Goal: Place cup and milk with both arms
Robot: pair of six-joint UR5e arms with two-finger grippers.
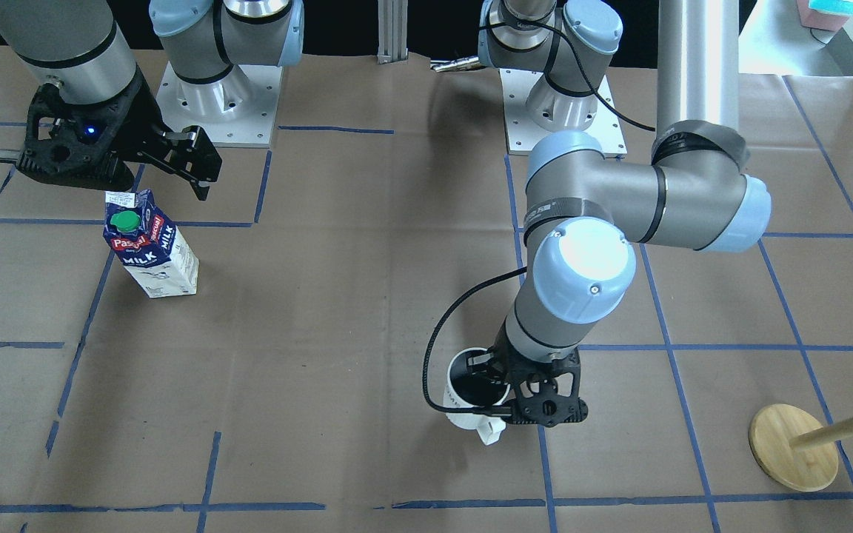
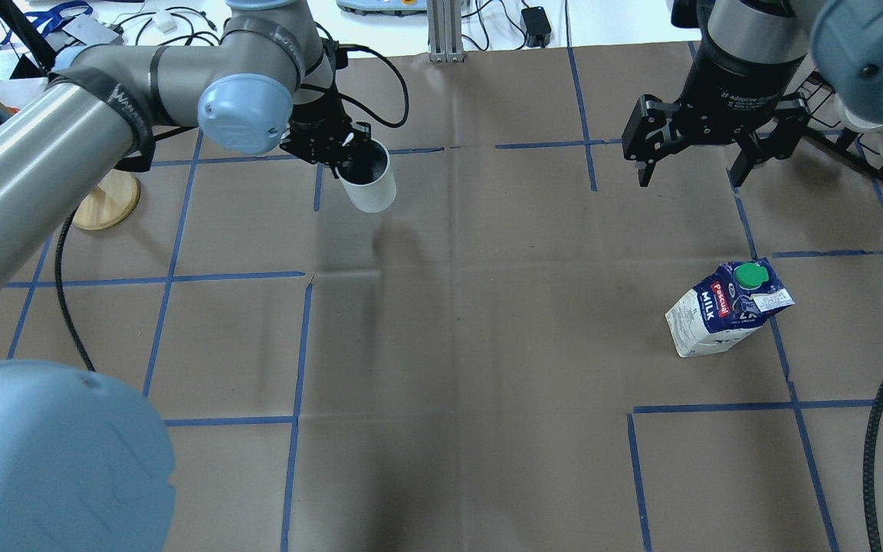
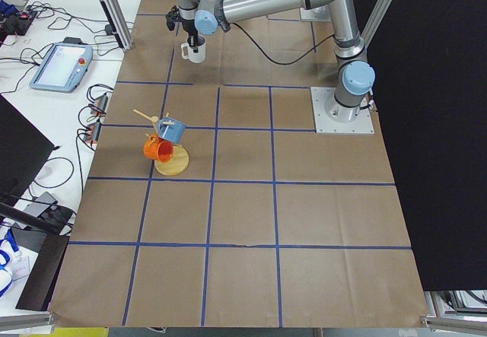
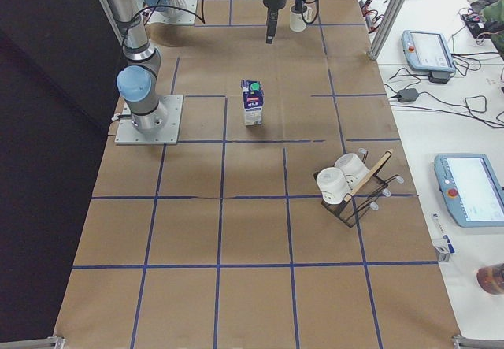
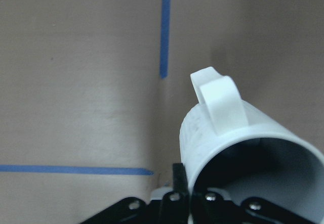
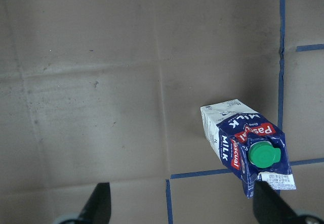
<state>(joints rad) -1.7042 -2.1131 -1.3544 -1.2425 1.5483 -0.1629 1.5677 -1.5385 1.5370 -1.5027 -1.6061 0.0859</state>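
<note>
The white cup [image 2: 369, 184] hangs in my left gripper [image 2: 342, 149], which is shut on its rim with one finger inside and one outside. It is held above the brown paper with its handle pointing away from the robot. It also shows in the front view [image 1: 471, 403] and the left wrist view [image 5: 238, 143]. The milk [image 2: 725, 318] stands upright on the table, green cap on top, and shows in the front view [image 1: 151, 248] and the right wrist view [image 6: 243, 143]. My right gripper [image 2: 706, 165] is open and empty, hovering high above the table, apart from the carton.
A wooden mug tree [image 3: 169, 143] with a blue and an orange mug stands at the table's left end, its round base [image 1: 793, 444] near the left arm. A black wire rack [image 4: 346, 187] holding white cups stands at the right end. Blue tape lines grid the paper.
</note>
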